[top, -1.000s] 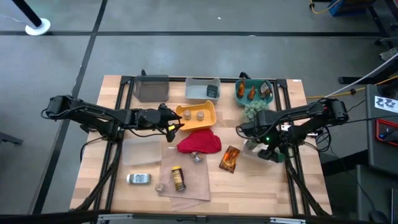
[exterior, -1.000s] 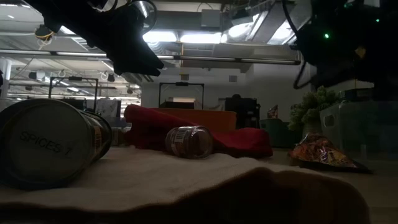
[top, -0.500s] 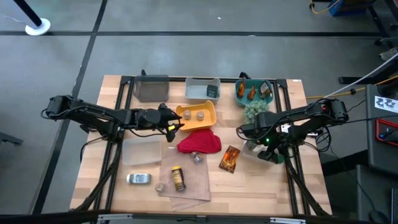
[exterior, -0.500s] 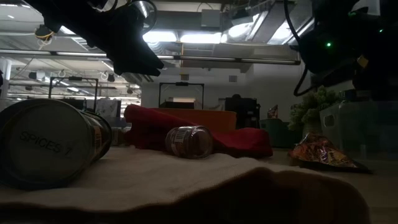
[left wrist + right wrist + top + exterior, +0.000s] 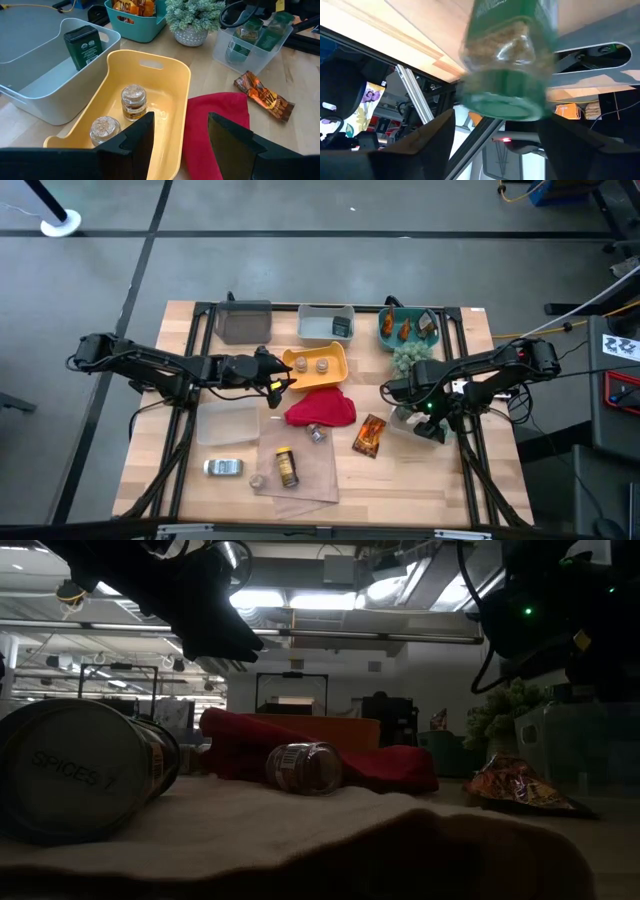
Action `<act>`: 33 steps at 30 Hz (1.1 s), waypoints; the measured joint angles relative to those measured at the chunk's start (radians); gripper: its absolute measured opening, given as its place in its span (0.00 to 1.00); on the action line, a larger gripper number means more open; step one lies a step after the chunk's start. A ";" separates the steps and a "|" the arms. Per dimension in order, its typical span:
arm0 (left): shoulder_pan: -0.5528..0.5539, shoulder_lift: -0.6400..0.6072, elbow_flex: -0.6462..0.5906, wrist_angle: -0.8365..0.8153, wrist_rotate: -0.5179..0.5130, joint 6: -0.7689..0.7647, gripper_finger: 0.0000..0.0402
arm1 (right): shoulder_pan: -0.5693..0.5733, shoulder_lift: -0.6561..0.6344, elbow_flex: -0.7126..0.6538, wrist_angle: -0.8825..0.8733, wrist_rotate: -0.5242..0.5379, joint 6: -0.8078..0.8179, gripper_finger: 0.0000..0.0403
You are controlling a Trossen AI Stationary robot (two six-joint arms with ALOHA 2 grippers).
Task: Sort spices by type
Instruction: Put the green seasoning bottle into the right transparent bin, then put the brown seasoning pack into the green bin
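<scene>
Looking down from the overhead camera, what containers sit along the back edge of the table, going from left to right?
Dark grey bin → light grey bin with a dark tin in it → teal basket holding orange sachets.

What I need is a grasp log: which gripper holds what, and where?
Left gripper holds nothing. A green-lidded jar is at the right gripper; whether gripped cannot be told.

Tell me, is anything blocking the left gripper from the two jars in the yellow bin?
Nothing visible does. The left gripper hangs open at the yellow bin's edge, and both jars stand uncovered inside, with only bare bin floor around them.
</scene>
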 joint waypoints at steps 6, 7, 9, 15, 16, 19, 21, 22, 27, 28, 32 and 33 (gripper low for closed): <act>0.000 0.000 0.000 0.000 0.000 0.003 0.43 | 0.000 0.000 0.000 -0.002 0.000 -0.005 0.67; 0.000 0.000 0.000 0.000 0.000 0.009 0.43 | 0.000 -0.002 0.000 -0.007 0.001 -0.006 0.67; 0.000 0.000 0.000 0.001 0.000 0.026 0.43 | 0.000 -0.011 0.002 -0.015 0.018 -0.007 0.67; 0.000 0.000 0.000 0.001 0.000 0.026 0.43 | 0.000 -0.064 0.074 -0.077 0.122 -0.003 0.67; 0.000 0.000 0.000 0.001 0.000 0.026 0.43 | 0.000 -0.075 0.092 -0.082 0.141 0.001 0.67; 0.000 0.000 0.000 0.001 0.000 0.026 0.43 | 0.000 -0.108 0.152 -0.091 0.190 0.002 0.67; 0.000 0.000 0.000 0.001 0.000 0.026 0.43 | 0.000 -0.126 0.195 -0.090 0.216 0.002 0.67; 0.000 0.000 0.000 0.001 0.000 0.026 0.43 | 0.000 -0.131 0.217 -0.089 0.227 0.003 0.67; 0.000 0.000 0.000 0.001 0.000 0.026 0.43 | 0.000 -0.139 0.342 -0.080 0.298 0.003 0.67; 0.000 0.000 0.000 0.001 0.000 0.023 0.43 | 0.000 -0.139 0.370 -0.077 0.314 0.000 0.67; 0.000 0.000 0.000 0.001 0.000 0.022 0.43 | 0.001 -0.139 0.475 -0.023 0.415 -0.005 0.67; 0.000 0.000 0.000 0.001 0.000 0.022 0.43 | 0.001 -0.139 0.497 -0.006 0.443 -0.013 0.67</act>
